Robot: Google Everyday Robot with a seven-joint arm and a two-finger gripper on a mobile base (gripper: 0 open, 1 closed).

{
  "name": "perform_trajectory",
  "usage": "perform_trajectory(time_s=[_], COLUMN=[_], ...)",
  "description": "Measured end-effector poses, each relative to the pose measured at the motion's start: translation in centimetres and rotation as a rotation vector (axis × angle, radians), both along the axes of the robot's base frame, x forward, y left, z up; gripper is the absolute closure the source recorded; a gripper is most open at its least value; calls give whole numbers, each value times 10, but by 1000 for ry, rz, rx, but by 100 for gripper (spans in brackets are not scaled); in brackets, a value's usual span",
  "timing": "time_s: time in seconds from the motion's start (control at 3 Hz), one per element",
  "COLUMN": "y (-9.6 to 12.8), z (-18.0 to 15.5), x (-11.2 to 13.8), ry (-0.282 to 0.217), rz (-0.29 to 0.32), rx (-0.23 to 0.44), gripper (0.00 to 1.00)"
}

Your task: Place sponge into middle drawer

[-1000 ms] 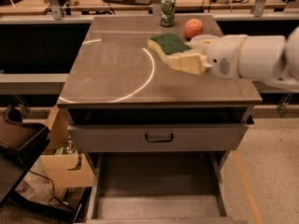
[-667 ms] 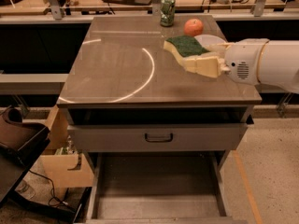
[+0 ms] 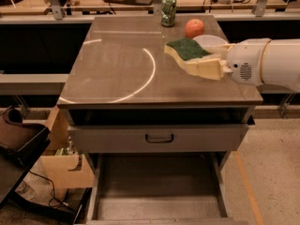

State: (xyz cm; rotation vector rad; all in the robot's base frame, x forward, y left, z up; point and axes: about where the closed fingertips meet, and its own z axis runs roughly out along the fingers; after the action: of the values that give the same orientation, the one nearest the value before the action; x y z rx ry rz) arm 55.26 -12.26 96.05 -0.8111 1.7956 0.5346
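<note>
Cabinet fills the view, grey flat top with a pale arc mark on it. Middle drawer is pulled out at the bottom, floor bare, thin side walls left and right. White arm comes in from the right edge over the top's right side. Drawer front with a dark loop handle sits between the top and the open drawer, nearly flush.

Gripper is over the top near its right edge, closed on the sponge at the end nearest the arm. Jaws look pinched down to about the foam's thickness. Sponge is off the surface, green face up, yellow foam under, free end pointing left and back. It is well above and behind the open drawer, so nothing is placed yet. Apple is just behind the sponge, and the can stands at the back edge.

Risks, as I judge them:
- End-only grip on soft foam: sponge may sag or slip on the way down.
- Descent has to clear the top's front edge and the drawer front; clipping either could knock the sponge loose.
- Early release would leave it on the top or the floor, not in the drawer.
- A swing backward could nudge the apple.
</note>
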Motion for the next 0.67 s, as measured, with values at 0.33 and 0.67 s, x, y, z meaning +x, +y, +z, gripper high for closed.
perform_trajectory(time_s=[0.33, 0.67], y=[-27, -59], z=[-4, -16], x=[-32, -82], ry=[55, 134], rz=[-6, -19], rx=[-106, -206], gripper=[100, 100])
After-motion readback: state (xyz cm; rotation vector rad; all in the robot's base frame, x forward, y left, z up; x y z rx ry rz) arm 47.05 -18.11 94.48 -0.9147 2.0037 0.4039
